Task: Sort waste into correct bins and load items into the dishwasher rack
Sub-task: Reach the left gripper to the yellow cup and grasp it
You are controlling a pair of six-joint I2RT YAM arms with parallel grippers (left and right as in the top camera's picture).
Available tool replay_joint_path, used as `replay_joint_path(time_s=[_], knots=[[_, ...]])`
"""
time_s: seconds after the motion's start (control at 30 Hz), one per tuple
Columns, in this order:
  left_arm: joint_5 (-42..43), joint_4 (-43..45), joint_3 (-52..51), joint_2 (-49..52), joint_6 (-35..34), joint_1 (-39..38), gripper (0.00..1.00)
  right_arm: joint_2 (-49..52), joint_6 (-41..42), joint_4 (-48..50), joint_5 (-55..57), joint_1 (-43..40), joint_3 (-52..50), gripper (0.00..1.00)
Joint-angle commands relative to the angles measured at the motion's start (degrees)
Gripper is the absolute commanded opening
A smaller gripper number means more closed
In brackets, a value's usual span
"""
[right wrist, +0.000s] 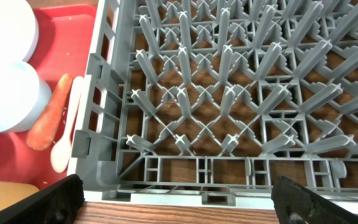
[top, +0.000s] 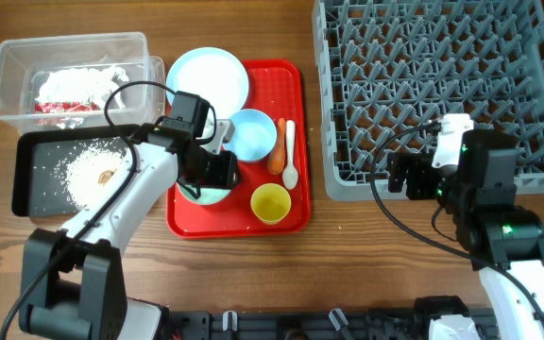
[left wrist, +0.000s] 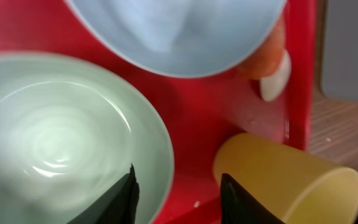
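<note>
Dishwasher rack (top: 423, 85) open from above (pegs upright); left arm (top: 130, 194) overhangs pale green bowl (top: 199, 198).

**A:** Overhead view, and it's wood right across: a brown worktop (top: 348, 255) running from 9 o'clock to 3 o'clock.

**B:** The grain runs the same way, long streaks left to right, with darker bands down around 8 o'clock.

**A:** At 6 o'clock there's a dark bar (top: 281, 326) sitting along the near edge.

**B:** The light is soft and even. Shadows on the wood are short and faint, with no hard glare.

**A:** On the left wrist view, the same wood shows at 3 o'clock, a warm brown and a bit blurred.

**B:** And on the right wrist view there's a thin strip of it along 6 o'clock, in the same tone.
</note>
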Motion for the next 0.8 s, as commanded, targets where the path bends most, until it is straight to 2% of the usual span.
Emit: replay_joint_path(time_s=[0.0, 0.17, 0.47, 0.63, 0.77], knots=[[8.11, -0.37, 0.92, -0.33, -0.74, -1.66, 0.47, 1.88, -0.31, -0.02, -0.63, 0.09, 1.44, 1.00], [8.48, -0.44, 0.92, -0.35, -0.74, -2.47, 0.55, 3.82, 0.33, -0.02, -0.63, 0.09, 1.44, 1.00], [8.57, -2.49, 0.92, -2.19, -0.33, -2.58, 0.56, 4.11, 0.35, -0.04, -0.63, 0.09, 1.44, 1.00], [7.91, -4.55, 0.92, -2.36, 1.01, -3.82, 0.50, 4.11, 0.33, -0.04, -0.63, 0.09, 1.44, 1.00], [1.64, -5.81, 0.92, -2.34, 0.96, -7.17, 0.46, 4.11, 0.35, -0.04, -0.63, 0.09, 1.44, 1.00]])
